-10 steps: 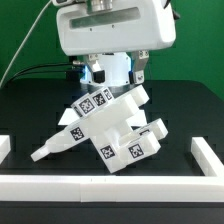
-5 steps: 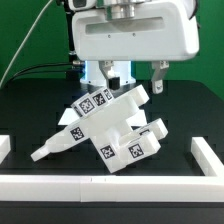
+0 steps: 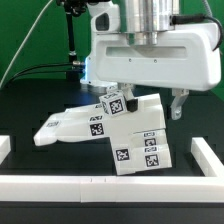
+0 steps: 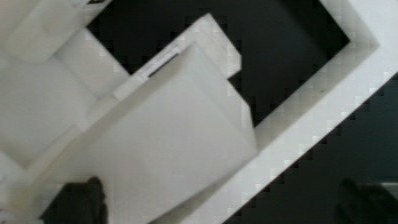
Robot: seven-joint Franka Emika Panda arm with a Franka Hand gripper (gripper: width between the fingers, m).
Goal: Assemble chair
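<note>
The chair is a cluster of chunky white tagged parts on the black table. A flat slab lies toward the exterior view's left. A blocky piece with several tags faces the front, and a small tagged cube sits on top. My gripper hangs just above and behind the cluster, open, and one pale grey finger shows to the right of the parts. In the wrist view white chair parts fill the space under the gripper. Its dark fingertips stand far apart and hold nothing.
White border bars frame the table: one along the front, short ones at the exterior view's left and right. Black cables run behind the arm in front of a green backdrop.
The gripper has swung toward the exterior view's right and lower, staying open. The chair parts have shifted: the leaning stack has tipped and now lies flatter, tagged face to the front.
</note>
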